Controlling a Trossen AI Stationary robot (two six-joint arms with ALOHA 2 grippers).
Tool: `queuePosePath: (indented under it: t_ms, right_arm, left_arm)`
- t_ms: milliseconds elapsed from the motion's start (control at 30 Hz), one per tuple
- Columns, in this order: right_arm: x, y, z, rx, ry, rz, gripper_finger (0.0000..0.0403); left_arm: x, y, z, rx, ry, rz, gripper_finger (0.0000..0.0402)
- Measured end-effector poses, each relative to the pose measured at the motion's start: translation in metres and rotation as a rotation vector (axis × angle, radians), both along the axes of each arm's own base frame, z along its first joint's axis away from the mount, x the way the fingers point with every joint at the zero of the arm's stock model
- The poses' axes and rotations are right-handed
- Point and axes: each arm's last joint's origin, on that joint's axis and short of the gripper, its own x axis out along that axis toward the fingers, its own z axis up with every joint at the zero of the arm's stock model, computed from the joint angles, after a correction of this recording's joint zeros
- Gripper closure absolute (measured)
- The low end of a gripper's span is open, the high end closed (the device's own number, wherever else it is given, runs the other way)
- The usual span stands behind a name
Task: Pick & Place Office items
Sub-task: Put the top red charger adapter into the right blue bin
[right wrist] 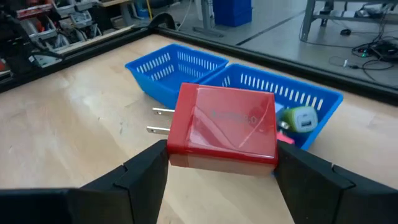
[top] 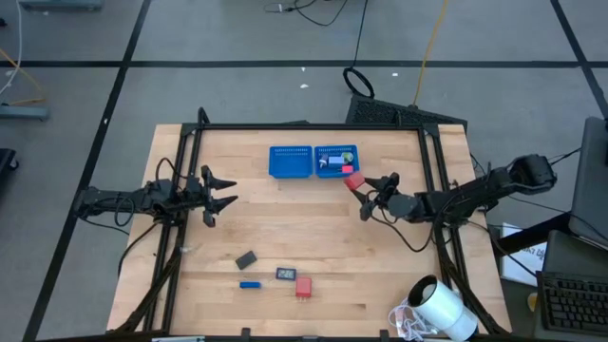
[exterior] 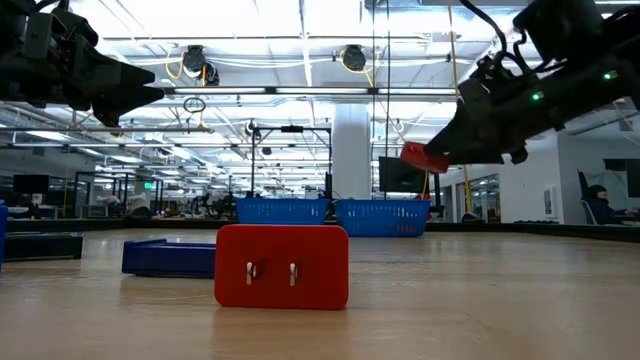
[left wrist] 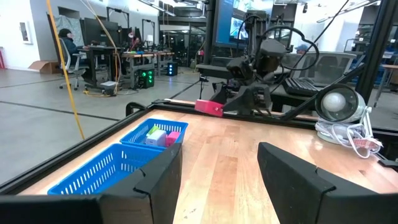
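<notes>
While the left gripper [top: 220,191] hangs with its fingers spread and nothing between them over the left side of the wooden table [top: 313,237], the right gripper [top: 364,197] pinches a red plug block [top: 353,180] between its two fingers just beside the blue mesh tray [top: 313,161] at the far edge of the table. In the right wrist view the red plug block [right wrist: 222,127] sits clamped crosswise, its two metal prongs pointing sideways out of the grip, with the tray [right wrist: 323,96] just beyond it. The tray's right compartment holds a few small pieces, among them a white-and-green one [right wrist: 300,119] and a pink one [left wrist: 173,135]; the left compartment [top: 290,161] shows only bare mesh. From table height, the held block [exterior: 424,157] is lifted clear of the wood, under the dark arm. Nearer the front edge lie four more pieces, well apart from both arms: a dark grey block [top: 247,259], a dark blue bar [top: 249,284], a small dark piece with a light face [top: 286,274] and a second red plug block [top: 303,287], which stands on its edge with its prongs facing the low camera. A white cylinder [top: 442,309] with a coiled white cord rests at the front right corner.
</notes>
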Motion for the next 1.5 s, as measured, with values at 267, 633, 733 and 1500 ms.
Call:
queuePosePath:
  t_ms: [267, 633, 733, 1500]
  right_arm:
    - [0.008, -0.009, 0.009, 0.006, 0.003, -0.002, 0.0149]
    - [0.040, -0.022, 0.031, -0.021, 0.079, -0.029, 0.0149]
    - [0.052, -0.030, 0.029, 0.005, 0.094, -0.075, 0.0149]
    - [0.085, -0.076, -0.017, 0.010, 0.169, -0.231, 0.0149]
  left_arm:
    - [0.000, 0.000, 0.000, 0.000, 0.000, 0.000, 0.0188]
    - [0.000, 0.000, 0.000, 0.000, 0.000, 0.000, 0.0188]
    - [0.000, 0.000, 0.000, 0.000, 0.000, 0.000, 0.0188]
    - [0.000, 0.000, 0.000, 0.000, -0.004, 0.000, 0.0188]
